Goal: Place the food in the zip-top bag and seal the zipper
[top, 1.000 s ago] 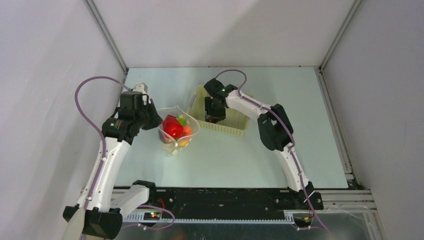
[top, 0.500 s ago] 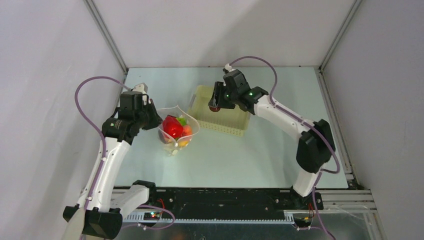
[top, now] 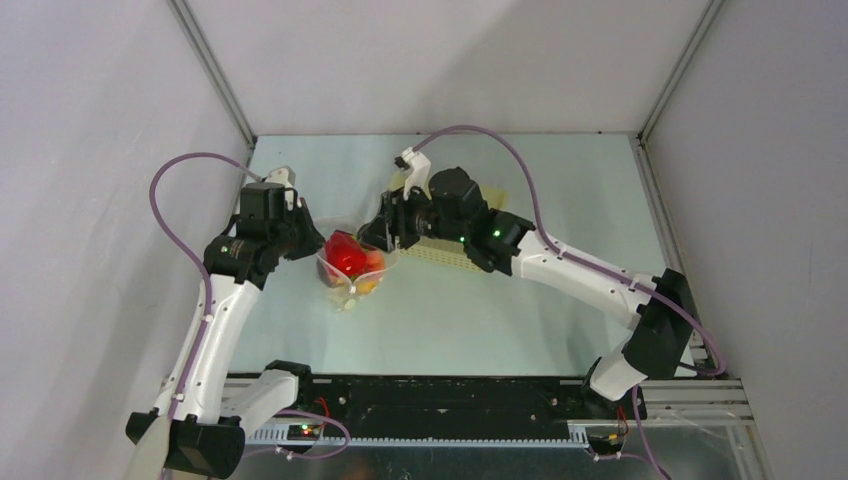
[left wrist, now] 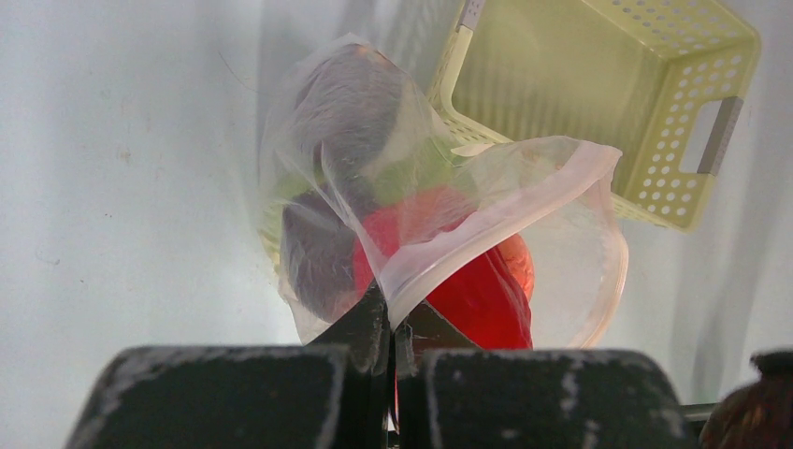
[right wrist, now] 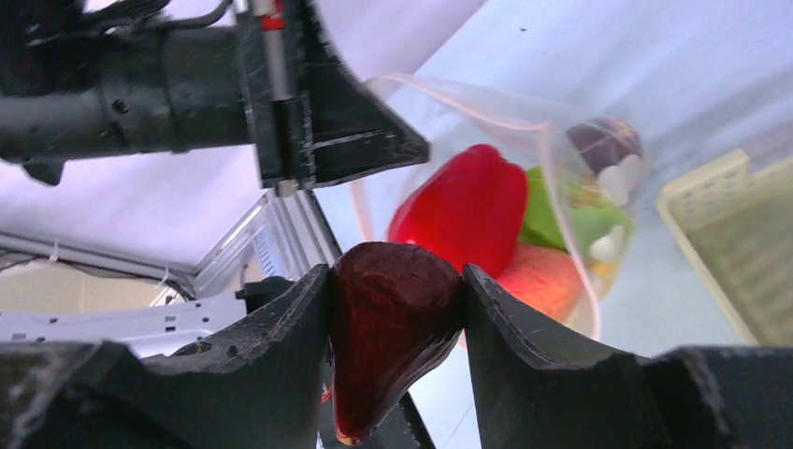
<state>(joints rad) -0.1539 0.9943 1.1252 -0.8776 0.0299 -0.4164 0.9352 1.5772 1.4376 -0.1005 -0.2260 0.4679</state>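
Note:
The clear zip-top bag (top: 352,268) stands open left of the basket, with red, orange, green and dark purple food (top: 345,255) in it. My left gripper (top: 303,237) is shut on the bag's rim; in the left wrist view (left wrist: 393,329) its jaws pinch the plastic edge (left wrist: 486,208). My right gripper (top: 382,232) is shut on a dark red pear-shaped food piece (right wrist: 393,323) and holds it just above the bag's right rim. The right wrist view shows the bag (right wrist: 561,187) with a red pepper (right wrist: 463,210) inside. The zipper shows as a pinkish band along the rim.
The pale yellow latticed basket (top: 470,255) stands behind and right of the bag, partly under my right arm. In the left wrist view the basket (left wrist: 598,84) looks empty inside. The enclosure walls close off the table on three sides.
My right gripper rose out of the basket with the dark red piece and swung left to the bag's mouth. My left gripper and the bag have not moved.

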